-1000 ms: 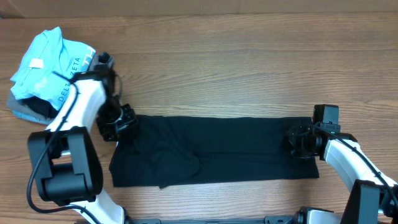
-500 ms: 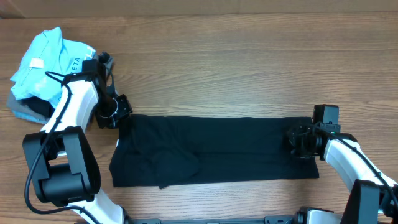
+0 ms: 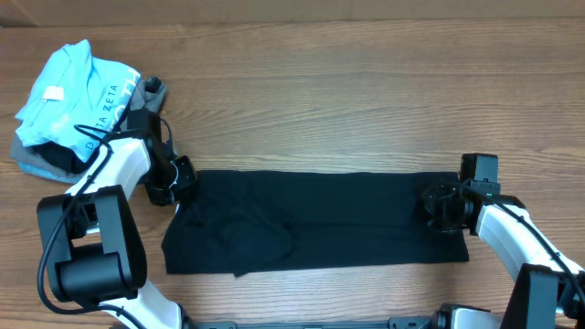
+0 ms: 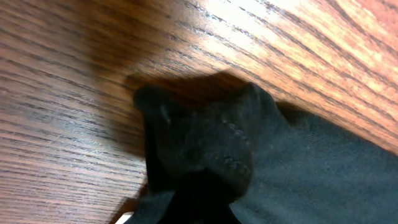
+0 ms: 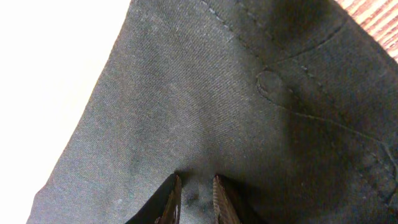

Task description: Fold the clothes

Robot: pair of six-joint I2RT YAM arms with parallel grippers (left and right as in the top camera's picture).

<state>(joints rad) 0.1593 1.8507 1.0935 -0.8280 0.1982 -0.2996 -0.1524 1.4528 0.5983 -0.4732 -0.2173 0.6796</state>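
The clothes, a black T-shirt (image 3: pixel 320 219), lie folded into a long band across the table. My left gripper (image 3: pixel 179 180) sits at the band's upper left corner. In the left wrist view that corner (image 4: pixel 205 143) is bunched up and runs into my left gripper (image 4: pixel 200 208), which is shut on it. My right gripper (image 3: pixel 438 208) rests on the band's right end. In the right wrist view its fingers (image 5: pixel 176 198) pinch a small ridge of black cloth (image 5: pixel 205 93), and my right gripper (image 5: pixel 196 198) is part open on the shirt.
A light blue shirt lettered "DELTA ZETA" (image 3: pixel 66 96) lies crumpled at the far left on a grey folded garment (image 3: pixel 35 164). Bare wooden table (image 3: pixel 347 100) stretches behind the black shirt.
My left gripper came down onto the shirt's upper left corner and shut, bunching the cloth. The right arm has not moved.
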